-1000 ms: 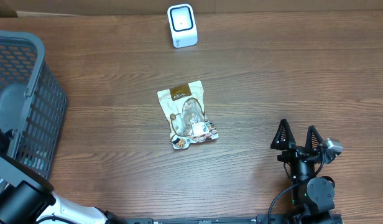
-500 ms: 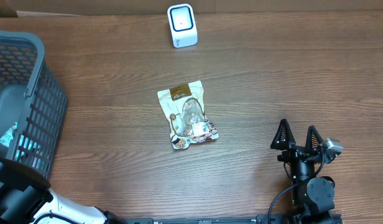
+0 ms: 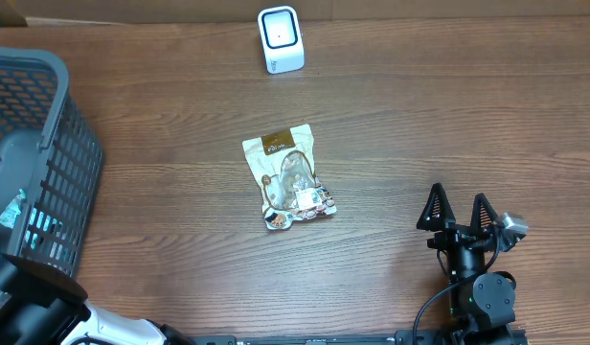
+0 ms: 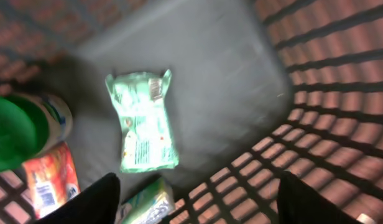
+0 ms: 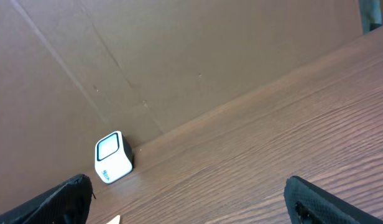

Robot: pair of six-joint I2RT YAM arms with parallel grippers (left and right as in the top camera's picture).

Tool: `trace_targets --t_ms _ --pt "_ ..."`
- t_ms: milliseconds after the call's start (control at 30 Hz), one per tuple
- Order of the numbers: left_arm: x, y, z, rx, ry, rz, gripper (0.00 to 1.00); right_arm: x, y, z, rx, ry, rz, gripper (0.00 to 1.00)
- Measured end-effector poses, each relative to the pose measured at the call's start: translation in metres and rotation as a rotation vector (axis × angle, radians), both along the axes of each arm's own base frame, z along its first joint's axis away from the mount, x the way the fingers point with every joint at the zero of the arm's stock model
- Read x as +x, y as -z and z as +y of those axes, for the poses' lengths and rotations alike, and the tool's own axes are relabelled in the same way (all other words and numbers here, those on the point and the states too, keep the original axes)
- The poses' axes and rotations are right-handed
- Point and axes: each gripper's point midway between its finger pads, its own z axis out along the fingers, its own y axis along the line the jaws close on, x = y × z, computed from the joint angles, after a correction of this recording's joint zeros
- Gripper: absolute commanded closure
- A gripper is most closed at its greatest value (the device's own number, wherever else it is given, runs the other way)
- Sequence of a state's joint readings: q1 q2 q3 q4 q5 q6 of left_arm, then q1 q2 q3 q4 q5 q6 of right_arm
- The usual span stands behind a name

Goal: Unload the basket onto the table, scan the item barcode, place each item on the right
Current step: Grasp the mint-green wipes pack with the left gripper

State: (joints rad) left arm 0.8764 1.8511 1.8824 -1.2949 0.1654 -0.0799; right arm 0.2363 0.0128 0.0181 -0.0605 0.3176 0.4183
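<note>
I've got the right gripper (image 3: 457, 196) wide open and empty near the worktop's (image 3: 419, 115) near right corner. Left gripper (image 4: 198, 180) is above the grey basket (image 3: 56, 125) at the left edge, fingers spread, holding nothing, with a green packet (image 4: 145, 121) lying flat underneath. Snack pouch (image 3: 287, 177) lies mid-worktop, barcode scanner (image 3: 280, 39) at the far edge.

On the table (image 3: 419, 115), at your left edge, the basket (image 3: 56, 115), in it a packet (image 4: 145, 121) lying mid-floor, a jar (image 4: 23, 127) beside it, at table centre the snack pouch (image 3: 287, 177), behind that, at the far edge, the scanner (image 3: 280, 38), to your near right, the right gripper (image 3: 458, 194).
</note>
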Motion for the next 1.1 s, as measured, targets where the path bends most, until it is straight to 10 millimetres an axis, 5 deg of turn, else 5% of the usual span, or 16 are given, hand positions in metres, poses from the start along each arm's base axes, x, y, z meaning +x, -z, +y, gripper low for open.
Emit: trace_targets --t_ms 333,933,1100 --pt "-0.018 0.090 0.004 -0.016 -0.105 0.110 0.29 0.000 0.000 0.000 0.000 0.000 0.000 0.00" --pt "-0.034 0.159 0.013 0.028 -0.214 0.214 0.26 0.000 0.000 0.000 0.000 0.000 0.000 0.00" --pt "-0.035 0.169 0.013 0.016 -0.217 0.233 0.36 0.000 0.000 0.000 0.001 0.000 0.000 0.00"
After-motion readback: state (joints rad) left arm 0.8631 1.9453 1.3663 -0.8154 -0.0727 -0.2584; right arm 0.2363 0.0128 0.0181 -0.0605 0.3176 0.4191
